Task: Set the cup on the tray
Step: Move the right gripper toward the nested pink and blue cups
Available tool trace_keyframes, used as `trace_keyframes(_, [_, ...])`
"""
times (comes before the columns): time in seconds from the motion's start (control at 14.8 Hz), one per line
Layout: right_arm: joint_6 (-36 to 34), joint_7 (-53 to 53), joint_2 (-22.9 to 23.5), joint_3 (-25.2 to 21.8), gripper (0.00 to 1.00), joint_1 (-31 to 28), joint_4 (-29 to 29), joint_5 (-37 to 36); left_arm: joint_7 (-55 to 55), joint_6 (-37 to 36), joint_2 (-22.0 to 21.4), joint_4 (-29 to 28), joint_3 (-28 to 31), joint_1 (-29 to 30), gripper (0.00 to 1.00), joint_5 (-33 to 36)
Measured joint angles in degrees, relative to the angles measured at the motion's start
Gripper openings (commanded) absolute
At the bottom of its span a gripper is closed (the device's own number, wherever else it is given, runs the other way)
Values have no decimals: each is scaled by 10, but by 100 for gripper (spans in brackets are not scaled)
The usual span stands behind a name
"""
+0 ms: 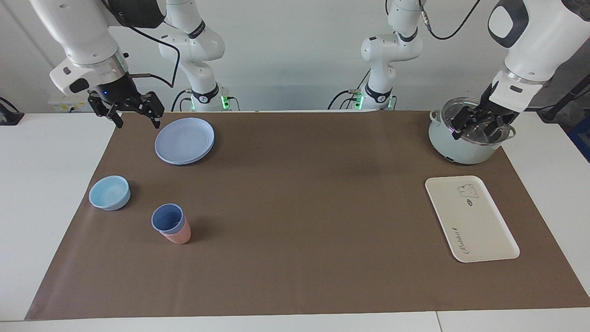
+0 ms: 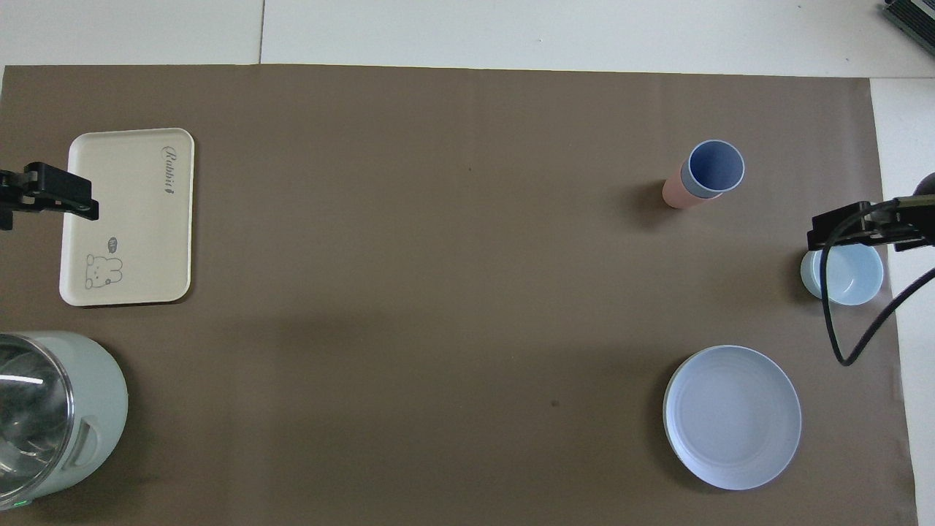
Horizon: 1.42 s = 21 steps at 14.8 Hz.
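Both arms parked, raised. Left gripper (image 1: 477,123) at the left arm's end of the table, jaws spread. Right gripper (image 1: 137,117) at the right arm's end, jaws spread.

The pink tumbler (image 1: 177,236) is mostly hidden inside-out — the blue cup (image 1: 168,218) nests in it. The pot (image 2: 51,416) is cut off at the overhead view's edge — its lid unclear.

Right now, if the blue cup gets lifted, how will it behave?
The blue cup sits nested in a pink cup, so the pink one may lift along with it. It looks like thin plastic, probably light and stiff. Standing upright, the tapered stack could tip if nudged sideways.
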Motion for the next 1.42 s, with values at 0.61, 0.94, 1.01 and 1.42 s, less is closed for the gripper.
trace_keyframes(0.61, [27, 9, 1, 0, 100, -2, -4, 3, 0, 0, 0, 0, 0, 0, 100, 0])
trace_keyframes(0.94, [151, -77, 8, -1, 100, -18, -52, 49, 0, 0, 0, 0, 0, 0, 100, 0])
trace_keyframes(1.01, [174, -123, 9, -1, 100, -28, -67, 60, 0, 0, 0, 0, 0, 0, 100, 0])
trace_keyframes(1.42, [310, -478, 13, -4, 100, -107, -173, 204, 0, 0, 0, 0, 0, 0, 100, 0])
